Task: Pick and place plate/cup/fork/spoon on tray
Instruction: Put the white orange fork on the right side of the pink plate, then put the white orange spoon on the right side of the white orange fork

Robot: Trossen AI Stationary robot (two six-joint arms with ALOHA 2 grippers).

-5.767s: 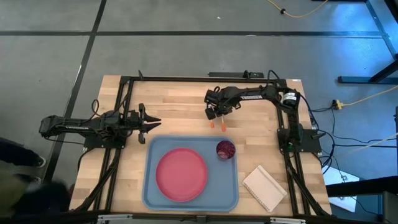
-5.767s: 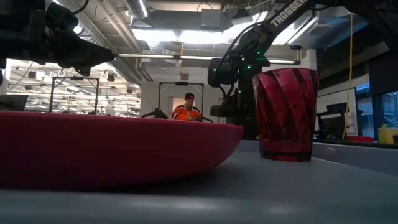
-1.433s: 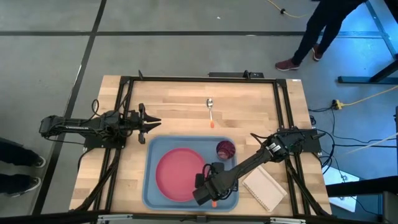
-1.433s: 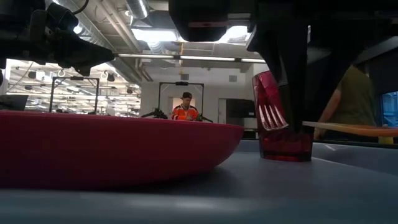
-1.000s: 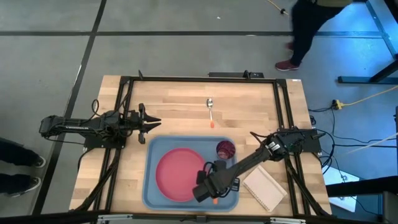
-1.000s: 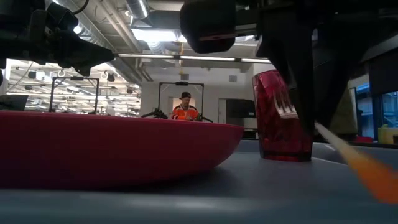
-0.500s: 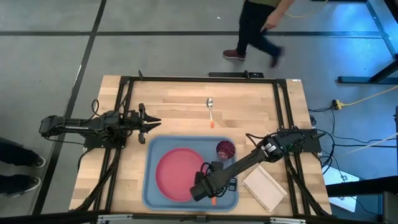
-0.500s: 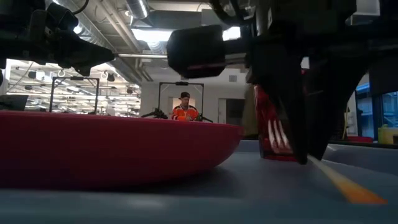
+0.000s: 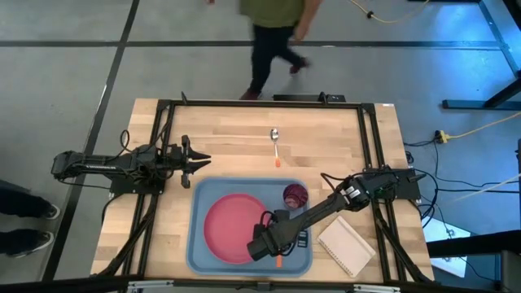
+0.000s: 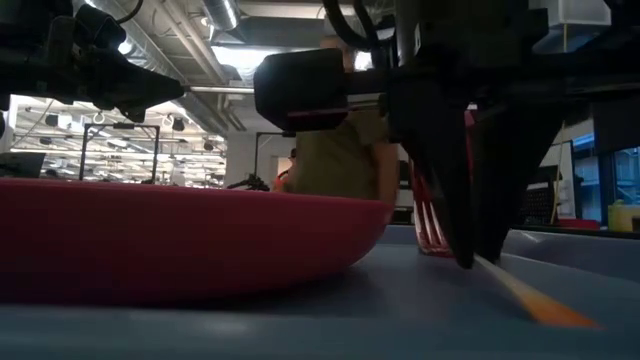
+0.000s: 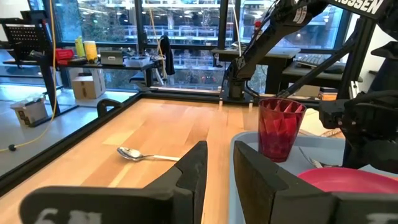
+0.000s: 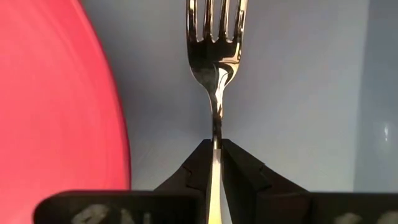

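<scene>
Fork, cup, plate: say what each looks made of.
Fork: polished metal, mirror-bright, with an orange tip that looks plastic; held in the right tool.
Cup: probably faceted translucent red plastic.
Plate: likely matte pinkish-red plastic, no glare.

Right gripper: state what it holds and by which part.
The right gripper is shut on the fork, pinching its slim metal stem below the tines. The left gripper holds nothing.

Fork [image 12: 214, 68] was polished metal w/ mirror gloss, pinched by matt black gripper [image 12: 214, 163] fingers. Tray [image 12: 292, 93] looked smooth plastic, satin sheen; plate [image 12: 56, 99] plastic, slightly glossy. Cup [image 11: 279, 128] at plate's 2 o'clock was faceted translucent plastic, shiny. Tabletop [image 9: 236, 138] was planked wood, matt. Spoon [image 11: 146, 155] shiny metal.
</scene>
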